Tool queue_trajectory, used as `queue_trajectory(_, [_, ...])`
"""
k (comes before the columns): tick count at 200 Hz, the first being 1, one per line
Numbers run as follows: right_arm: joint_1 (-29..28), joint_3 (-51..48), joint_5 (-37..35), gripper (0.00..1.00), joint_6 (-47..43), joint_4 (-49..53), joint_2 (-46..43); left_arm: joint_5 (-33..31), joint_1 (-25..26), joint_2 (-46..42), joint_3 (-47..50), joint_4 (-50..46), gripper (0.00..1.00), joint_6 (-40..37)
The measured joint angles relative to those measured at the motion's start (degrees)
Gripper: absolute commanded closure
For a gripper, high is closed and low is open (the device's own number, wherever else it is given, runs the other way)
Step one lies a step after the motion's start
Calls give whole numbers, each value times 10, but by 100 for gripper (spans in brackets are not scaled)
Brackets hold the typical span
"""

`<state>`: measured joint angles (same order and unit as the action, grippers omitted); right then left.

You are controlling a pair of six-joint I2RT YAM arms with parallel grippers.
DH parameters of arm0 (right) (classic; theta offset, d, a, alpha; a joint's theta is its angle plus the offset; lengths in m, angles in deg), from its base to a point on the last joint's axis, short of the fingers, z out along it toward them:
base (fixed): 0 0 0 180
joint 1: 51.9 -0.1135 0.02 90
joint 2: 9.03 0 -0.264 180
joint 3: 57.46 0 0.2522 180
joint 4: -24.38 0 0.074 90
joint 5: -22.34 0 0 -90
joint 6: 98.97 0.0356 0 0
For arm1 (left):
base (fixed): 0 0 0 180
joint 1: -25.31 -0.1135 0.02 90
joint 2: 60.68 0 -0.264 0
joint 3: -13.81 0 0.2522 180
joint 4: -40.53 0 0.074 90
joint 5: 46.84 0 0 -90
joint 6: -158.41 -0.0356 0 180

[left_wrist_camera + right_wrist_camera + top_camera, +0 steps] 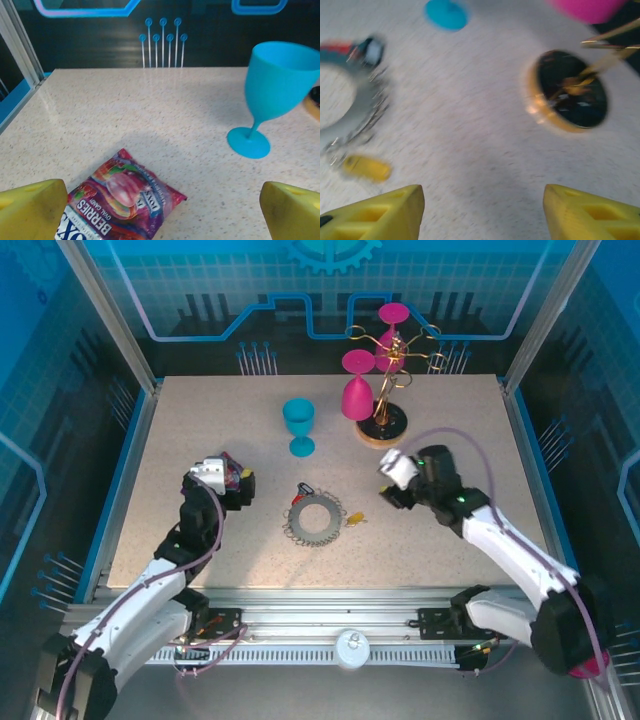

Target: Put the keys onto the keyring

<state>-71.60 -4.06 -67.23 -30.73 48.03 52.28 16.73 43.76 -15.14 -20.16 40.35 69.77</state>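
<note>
Yellow fingers (35,210) of the left gripper (160,202) stand spread wide with nothing between them. A candy packet (120,202) lies flat on the table (150,110) just under them, nearer the left finger. The right gripper (482,200) is also parted and empty, though its wrist view is blurred.

From above, the keyring (297,522) lies mid-table between the two grippers. The yellow-headed key (355,519) is at its 3 o'clock rim and the dark-headed key (300,493) at about 11 o'clock. Whether either key is threaded onto the wire loops I cannot tell.

The likeliest slip is at the yellow-headed key. It is tiny and lies flat, so closing fingers could skid it away or catch the loops and drag the ring. The left gripper risks pinching the packet rather than steadying the ring.

Farther off, the blue goblet (298,425) stands at the ring's 12 o'clock. The rack (383,426) with its pink goblets (358,390) stands at 1 o'clock. A wide swing could topple either.

The packet's print reads "BERRIES" and "OVAL CANDY", upside down in the left wrist view. The brand is cut off at the frame edge, ending in "X'S".
</note>
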Motion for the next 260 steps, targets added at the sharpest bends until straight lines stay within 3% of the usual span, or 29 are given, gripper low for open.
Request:
queue_trajectory(19, [71,-71,-3,34,71,-86,-23,17,-31,30,0,9,1,-1])
queue_trajectory(50, [171,-145,-16,34,146,-187,23,55,-89,95,3,52,1,1])
queue_trajectory(124, [184,-191,91,31,186,-549,250,110,-130,317,52,323,1,-18])
queue_trajectory(146, [193,-200,111,30,192,-590,266,138,-135,409,49,416,1,-32])
queue_trajectory(158, [198,-200,117,31,194,-602,266,144,-135,436,45,419,1,-34])
queue_trajectory(220, [201,-193,104,24,214,-615,267,129,-140,438,8,424,1,-30])
queue_trajectory(260, [201,-193,96,17,218,-615,267,153,-166,438,-10,395,1,-23])
